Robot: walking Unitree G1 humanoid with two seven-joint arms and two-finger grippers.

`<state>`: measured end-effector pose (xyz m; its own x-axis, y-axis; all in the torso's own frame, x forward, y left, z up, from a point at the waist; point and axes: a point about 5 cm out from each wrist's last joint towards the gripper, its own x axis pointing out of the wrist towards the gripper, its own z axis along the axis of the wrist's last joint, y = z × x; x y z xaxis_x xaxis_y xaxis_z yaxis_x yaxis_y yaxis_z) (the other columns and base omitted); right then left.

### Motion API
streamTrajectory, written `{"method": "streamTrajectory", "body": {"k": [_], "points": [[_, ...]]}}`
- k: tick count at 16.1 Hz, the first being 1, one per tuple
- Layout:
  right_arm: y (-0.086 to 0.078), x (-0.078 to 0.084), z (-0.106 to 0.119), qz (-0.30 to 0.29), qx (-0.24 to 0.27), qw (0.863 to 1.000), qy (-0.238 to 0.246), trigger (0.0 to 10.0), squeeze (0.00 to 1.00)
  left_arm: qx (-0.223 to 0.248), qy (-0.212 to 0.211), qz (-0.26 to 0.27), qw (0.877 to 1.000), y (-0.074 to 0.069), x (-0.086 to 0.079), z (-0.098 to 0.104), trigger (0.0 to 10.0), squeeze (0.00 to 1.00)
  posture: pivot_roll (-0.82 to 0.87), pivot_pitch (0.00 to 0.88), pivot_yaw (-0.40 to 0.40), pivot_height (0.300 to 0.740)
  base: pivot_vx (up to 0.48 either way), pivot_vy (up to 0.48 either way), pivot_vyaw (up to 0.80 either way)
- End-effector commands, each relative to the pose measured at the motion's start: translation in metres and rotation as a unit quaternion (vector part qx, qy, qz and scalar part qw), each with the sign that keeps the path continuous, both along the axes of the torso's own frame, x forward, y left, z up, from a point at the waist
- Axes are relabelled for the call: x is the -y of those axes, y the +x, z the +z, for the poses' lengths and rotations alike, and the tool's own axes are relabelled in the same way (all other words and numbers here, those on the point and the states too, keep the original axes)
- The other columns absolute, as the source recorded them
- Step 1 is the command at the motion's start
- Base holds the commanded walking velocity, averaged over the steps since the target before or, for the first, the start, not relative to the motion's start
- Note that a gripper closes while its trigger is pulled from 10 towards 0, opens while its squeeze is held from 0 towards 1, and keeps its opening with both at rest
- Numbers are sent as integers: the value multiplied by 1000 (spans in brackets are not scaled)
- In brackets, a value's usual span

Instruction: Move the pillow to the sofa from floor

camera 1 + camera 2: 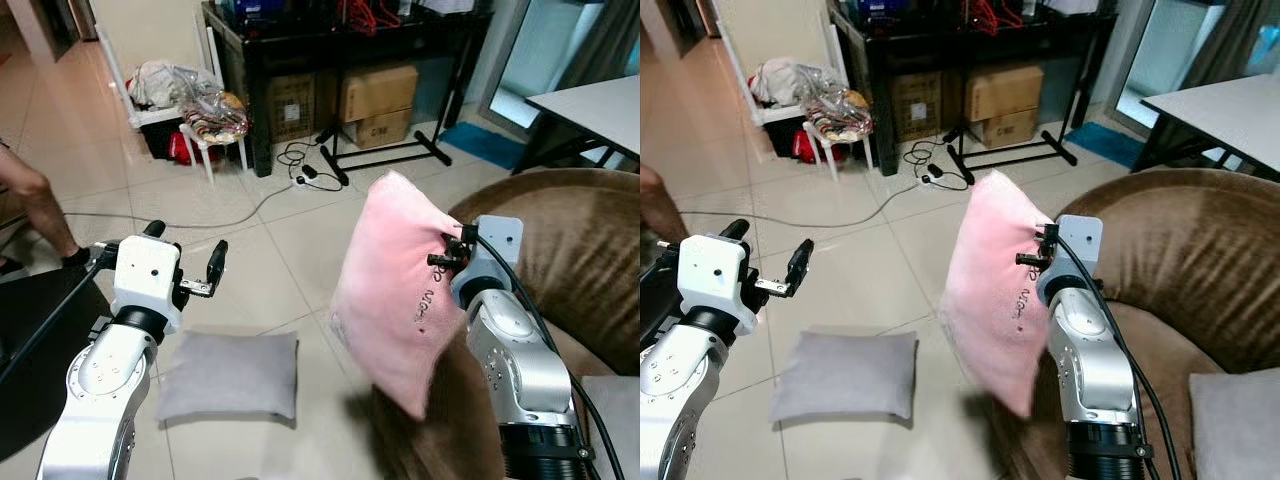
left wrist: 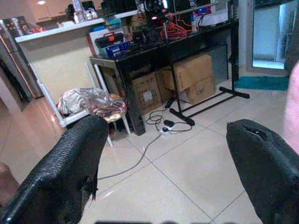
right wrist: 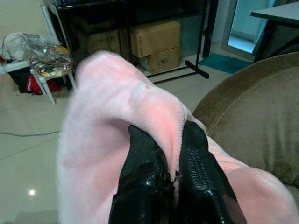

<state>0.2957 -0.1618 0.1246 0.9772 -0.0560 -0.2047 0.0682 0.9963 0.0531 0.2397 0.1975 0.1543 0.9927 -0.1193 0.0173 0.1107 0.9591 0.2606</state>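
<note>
A pink pillow [image 1: 395,300] hangs upright in the air beside the brown sofa [image 1: 580,260], off the tiled floor. My right gripper [image 3: 168,135] is shut on the pink pillow, pinching a fold of its upper edge between both fingers. A grey pillow [image 1: 230,375] lies flat on the floor between my two arms. My left gripper [image 1: 187,245] is open and holds nothing; it hovers above the floor, just left of and above the grey pillow.
A grey cushion [image 1: 1240,420] lies on the sofa seat. Behind stand a black table [image 1: 300,50] with cardboard boxes [image 1: 380,100] under it, a black stand, a floor cable [image 1: 250,210] and a cluttered white stool [image 1: 215,125]. A person's leg [image 1: 30,200] is at far left.
</note>
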Motion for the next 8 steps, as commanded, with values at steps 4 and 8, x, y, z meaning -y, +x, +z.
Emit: {"method": "streamTrajectory", "body": {"k": [4,8], "points": [[2,-4,16,15,37,999,8,10000,0,3,-2,7,1000,0,0,1,10000,0,17,0,-15,740,0,-142,-597],[1,-4,18,13,39,999,5,10000,0,2,-3,13,1000,0,0,-1,10000,0,14,0,-12,740,0,0,-800]]}}
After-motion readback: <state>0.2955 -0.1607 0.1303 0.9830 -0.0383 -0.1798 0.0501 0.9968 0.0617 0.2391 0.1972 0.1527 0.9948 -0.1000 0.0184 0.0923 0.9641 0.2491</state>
